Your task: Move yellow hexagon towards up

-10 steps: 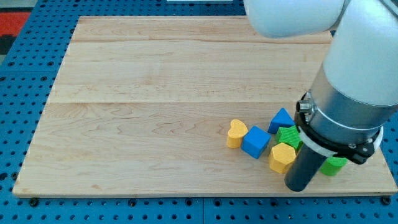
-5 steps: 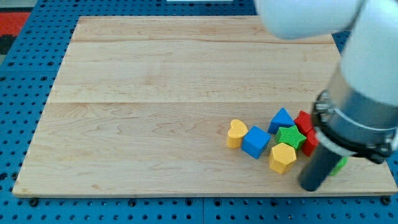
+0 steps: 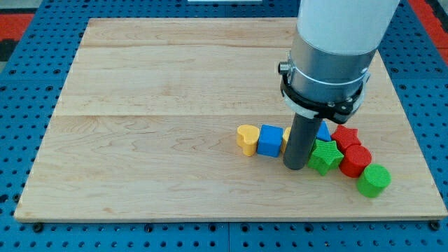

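The yellow hexagon (image 3: pixel 286 134) shows only as a thin yellow sliver between the blue cube (image 3: pixel 270 140) and my rod; the rest of it is hidden behind the rod. My tip (image 3: pixel 295 166) rests on the board just below and right of that sliver, right of the blue cube and left of the green star (image 3: pixel 325 155). The yellow heart (image 3: pixel 246 138) lies against the blue cube's left side.
A blue triangle (image 3: pixel 323 131) peeks out right of the rod. A red star (image 3: pixel 345 136), a red cylinder (image 3: pixel 355 160) and a green cylinder (image 3: pixel 374 180) trail down to the right. The wooden board (image 3: pixel 175 84) ends close below and to the right.
My tip has swung from the board's lower right up and left into the cluster. The yellow hexagon, blue cube and yellow heart have shifted left and slightly up. The green cylinder is uncovered.
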Controlling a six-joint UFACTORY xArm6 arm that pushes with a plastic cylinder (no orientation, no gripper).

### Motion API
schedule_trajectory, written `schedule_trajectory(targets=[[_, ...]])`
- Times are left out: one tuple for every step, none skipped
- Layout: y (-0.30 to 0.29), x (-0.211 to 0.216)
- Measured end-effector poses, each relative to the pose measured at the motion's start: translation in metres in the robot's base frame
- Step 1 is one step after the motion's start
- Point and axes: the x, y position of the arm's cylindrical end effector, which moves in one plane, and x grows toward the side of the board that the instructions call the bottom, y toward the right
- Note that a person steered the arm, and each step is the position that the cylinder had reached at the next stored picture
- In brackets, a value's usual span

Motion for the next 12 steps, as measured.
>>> schedule_trajectory(targets=[[0.0, -0.002], [0.0, 0.001], [0.001, 0.005], [0.013, 0.004], [0.021, -0.002], [0.021, -0.017], [0.021, -0.02], [0.021, -0.02], [0.021, -0.02], [0.021, -0.02], [0.021, -0.024], [0.012, -0.042]])
